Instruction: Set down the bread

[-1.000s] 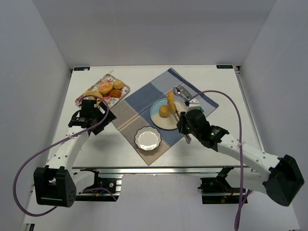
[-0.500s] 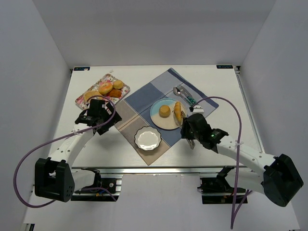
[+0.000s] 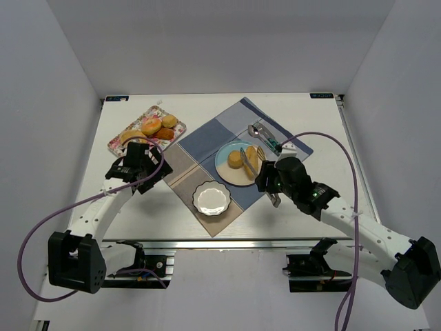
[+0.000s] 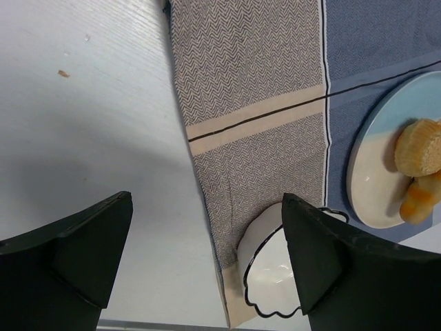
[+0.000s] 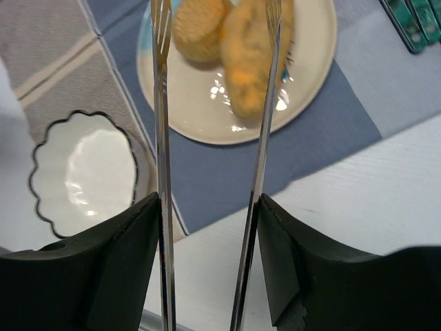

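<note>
On the blue plate (image 3: 224, 174) two pieces of bread lie side by side: a round bun (image 3: 236, 160) and an oval roll (image 3: 251, 161). My right gripper (image 3: 266, 181) is part open, holding metal tongs (image 5: 162, 138), whose arms are spread apart. The tong tips hover over the bun (image 5: 200, 27) and the roll (image 5: 251, 62) and hold nothing. More bread (image 3: 160, 126) sits on a floral tray (image 3: 117, 143) at the back left. My left gripper (image 3: 140, 163) stands open and empty over the table beside the cloth's edge (image 4: 200, 138).
A white scalloped bowl (image 3: 211, 198) rests on the checked cloth (image 3: 207, 138), near the plate. A spoon and green-handled cutlery (image 3: 265, 138) lie right of the plate. The tray lies just behind the left gripper.
The roll, held upright in the tongs a second ago, now lies on the plate beside the bun. The tongs have spread open. The left gripper shifted slightly right.
</note>
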`<control>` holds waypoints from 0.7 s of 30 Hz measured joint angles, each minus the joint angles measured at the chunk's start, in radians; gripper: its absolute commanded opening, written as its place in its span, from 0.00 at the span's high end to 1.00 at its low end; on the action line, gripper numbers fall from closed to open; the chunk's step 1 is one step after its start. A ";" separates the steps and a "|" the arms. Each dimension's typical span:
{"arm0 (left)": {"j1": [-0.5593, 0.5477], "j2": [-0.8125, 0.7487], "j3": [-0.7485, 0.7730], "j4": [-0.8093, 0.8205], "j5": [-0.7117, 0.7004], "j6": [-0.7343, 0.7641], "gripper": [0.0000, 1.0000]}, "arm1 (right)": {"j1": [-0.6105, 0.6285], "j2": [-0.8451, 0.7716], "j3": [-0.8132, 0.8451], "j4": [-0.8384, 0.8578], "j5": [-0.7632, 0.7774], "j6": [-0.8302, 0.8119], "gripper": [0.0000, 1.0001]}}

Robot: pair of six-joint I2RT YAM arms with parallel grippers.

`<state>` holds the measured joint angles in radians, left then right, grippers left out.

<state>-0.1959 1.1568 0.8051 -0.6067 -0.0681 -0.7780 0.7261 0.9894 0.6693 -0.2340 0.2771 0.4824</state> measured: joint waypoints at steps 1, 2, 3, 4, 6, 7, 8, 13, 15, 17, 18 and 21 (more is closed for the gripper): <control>0.000 -0.004 0.005 -0.011 -0.004 0.001 0.02 | 0.000 0.000 0.013 0.000 -0.013 -0.006 0.39; 0.000 -0.008 0.012 -0.027 -0.011 0.002 0.02 | 0.000 0.001 0.026 0.001 -0.027 -0.014 0.40; 0.000 -0.014 0.019 -0.038 -0.019 0.003 0.02 | 0.000 0.003 0.039 0.003 -0.044 -0.021 0.41; 0.000 -0.023 0.025 -0.053 -0.028 0.003 0.02 | 0.000 0.011 0.054 0.005 -0.065 -0.030 0.42; 0.000 -0.051 0.035 -0.089 -0.048 0.003 0.02 | 0.006 0.051 0.099 0.017 -0.108 -0.050 0.43; 0.000 -0.070 0.036 -0.104 -0.055 0.003 0.02 | 0.016 0.083 0.126 0.024 -0.126 -0.059 0.43; 0.000 -0.094 0.036 -0.121 -0.061 0.003 0.02 | 0.029 0.119 0.157 0.032 -0.143 -0.070 0.43; 0.000 -0.217 0.036 -0.204 -0.108 -0.002 0.02 | 0.095 0.376 0.362 0.089 -0.251 -0.115 0.43; 0.000 -0.255 0.036 -0.237 -0.134 -0.009 0.02 | 0.111 0.491 0.456 0.114 -0.291 -0.128 0.43; 0.000 -0.278 0.036 -0.263 -0.154 -0.014 0.02 | 0.121 0.594 0.549 0.130 -0.310 -0.140 0.43; 0.000 -0.283 0.036 -0.271 -0.161 -0.016 0.02 | 0.126 0.647 0.595 0.136 -0.317 -0.150 0.43; 0.000 -0.281 0.036 -0.291 -0.174 -0.018 0.02 | 0.131 0.809 0.773 0.121 -0.329 -0.190 0.43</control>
<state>-0.1959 0.8761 0.8413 -0.8974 -0.2417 -0.7959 0.8574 1.7988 1.4422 -0.1127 -0.0521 0.2920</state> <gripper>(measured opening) 0.982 0.571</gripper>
